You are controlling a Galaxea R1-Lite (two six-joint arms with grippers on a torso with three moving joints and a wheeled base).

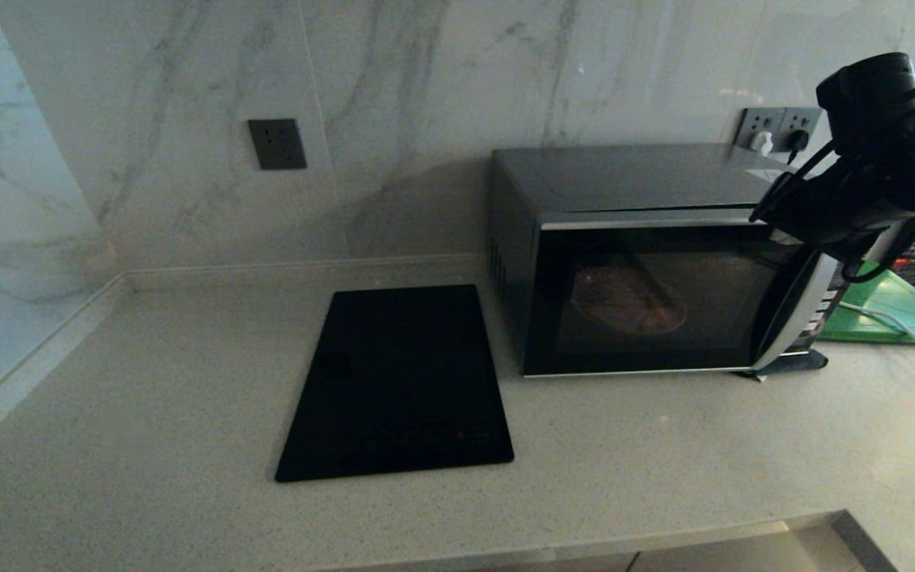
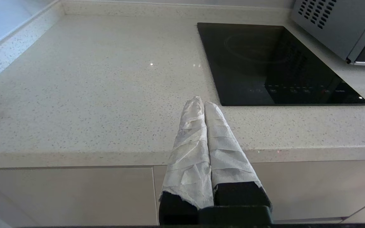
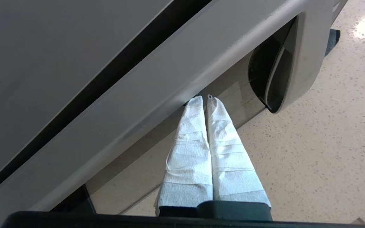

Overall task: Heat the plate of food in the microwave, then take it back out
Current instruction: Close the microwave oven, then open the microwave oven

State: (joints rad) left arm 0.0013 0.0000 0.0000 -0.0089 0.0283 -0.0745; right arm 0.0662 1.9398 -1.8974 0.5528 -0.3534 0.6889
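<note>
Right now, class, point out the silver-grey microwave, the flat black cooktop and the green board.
Silver-grey microwave (image 1: 632,179): head view, its top panel.
Flat black cooktop (image 1: 398,381): head view, middle of its glass.
Green board (image 1: 898,311): head view, its flat face.

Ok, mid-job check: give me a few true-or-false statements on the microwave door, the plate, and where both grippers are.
1. The microwave door is shut. True.
2. The plate of food sits on the cooktop. False: it shows dimly behind the door glass, inside the microwave; the cooktop is bare.
3. The right gripper is at the door's top edge, near the handle. True.
4. The right gripper's fingers are spread wide. False: they are pressed together.
5. The left gripper holds the plate. False: it is shut on nothing, hanging at the counter edge.
</note>
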